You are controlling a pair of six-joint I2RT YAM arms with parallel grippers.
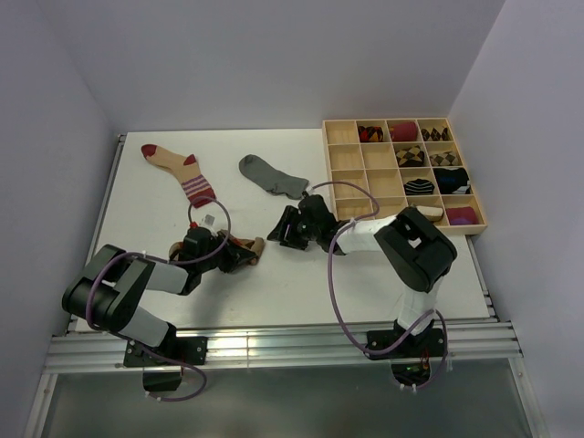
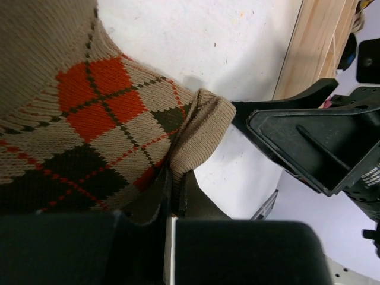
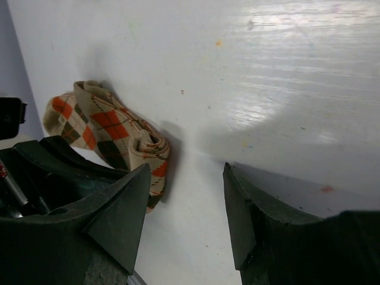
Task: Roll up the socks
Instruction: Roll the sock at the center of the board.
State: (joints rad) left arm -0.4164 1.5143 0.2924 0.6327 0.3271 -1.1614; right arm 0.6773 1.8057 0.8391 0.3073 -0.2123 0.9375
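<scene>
Pinching a fold of the brown argyle sock, the left gripper has its fingers closed tight on the fabric. The sock lies partly rolled on the table, left of centre towards the near edge. The right gripper stands spread, with bare tabletop between its tips, just beside the sock's rolled end. Open surface lies in front of both grippers. Further back, the grey sock and the beige sock lie flat and apart from each other. The grey one's end is near the left wall of the wooden tray, which sits along the table's right edge.
</scene>
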